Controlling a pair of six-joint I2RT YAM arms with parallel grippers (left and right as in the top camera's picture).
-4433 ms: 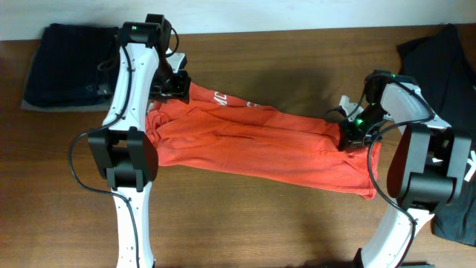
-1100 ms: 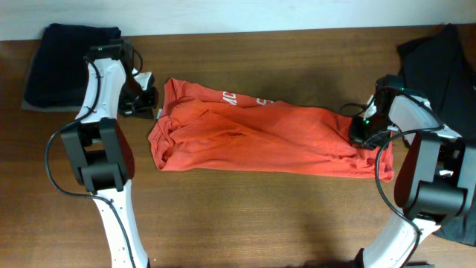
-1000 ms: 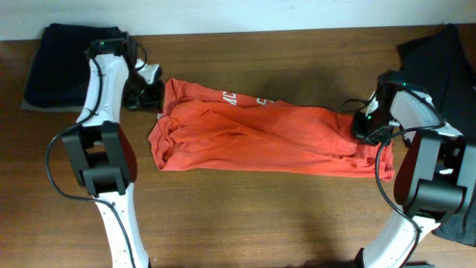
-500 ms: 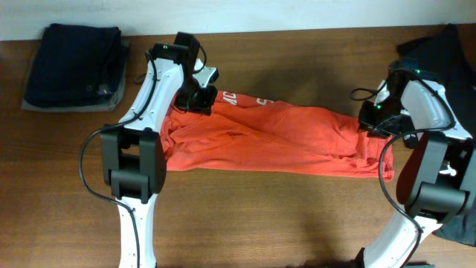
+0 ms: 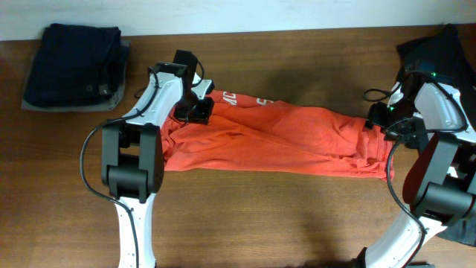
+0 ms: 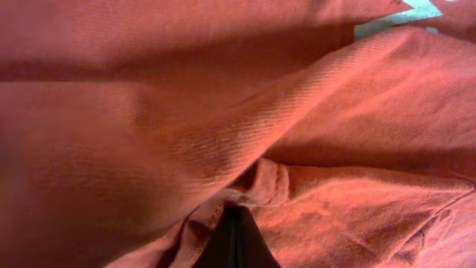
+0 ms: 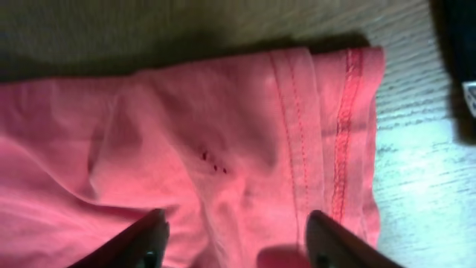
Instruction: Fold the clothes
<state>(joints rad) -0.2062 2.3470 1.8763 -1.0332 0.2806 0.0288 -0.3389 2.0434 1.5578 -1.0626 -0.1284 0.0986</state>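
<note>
The clothes, one red-orange T-shirt (image 5: 275, 138), lie stretched left to right across the wooden table (image 5: 260, 216), with white lettering (image 5: 230, 97) showing near the collar end. My left gripper (image 5: 195, 110) is shut, and its dark tips (image 6: 236, 227) press into a bunched fold of the red cloth (image 6: 149, 112) with some of it pinched between them. My right gripper (image 5: 379, 119) hovers open over the shirt's right end. In the right wrist view the right gripper (image 7: 238, 238) has its two fingers spread wide above the stitched hem (image 7: 342, 134), and the cloth between them lies loose.
A folded stack of dark navy garments (image 5: 73, 65) sits at the back left corner. A black T-shirt (image 5: 439, 52) lies at the right edge, close behind my right arm, and its dark edge (image 7: 461, 45) shows beside the hem.
My left arm swung right, from beside the shirt onto its collar end, and its gripper closed. My right gripper opened, let go of the hem and drew back to the right.
</note>
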